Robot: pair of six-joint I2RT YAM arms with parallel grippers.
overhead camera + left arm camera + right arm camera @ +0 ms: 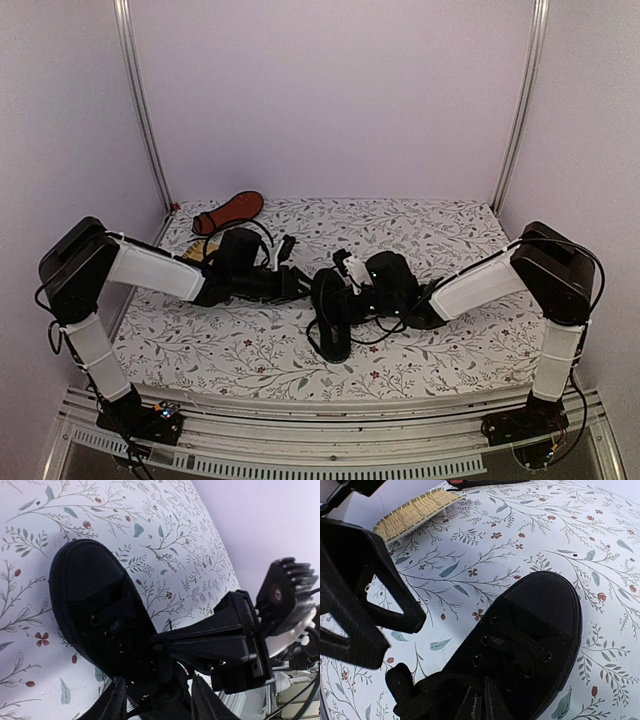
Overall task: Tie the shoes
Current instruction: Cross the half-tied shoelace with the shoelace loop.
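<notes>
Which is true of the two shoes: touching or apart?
Apart. The top external view shows one shoe mid-table and the other shoe sole-up at the far left corner, well separated.

Plain pale lilac walls point(330, 100) on three sides, slim aluminium posts point(140, 110) in the back corners, white tablecloth point(430, 225) with leafy floral print, metal rail point(330, 435) along the near edge, soft even light

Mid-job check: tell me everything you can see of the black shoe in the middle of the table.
The shoe is a small black low-top, canvas by the look, with a rounded toe cap and thin black laces crossed through dark eyelets. A loose lace end trails beside it; no bow shows. It stands upright on the floral table cover, mid-table. The left gripper and right gripper crowd its opening; contact is unclear.
</notes>
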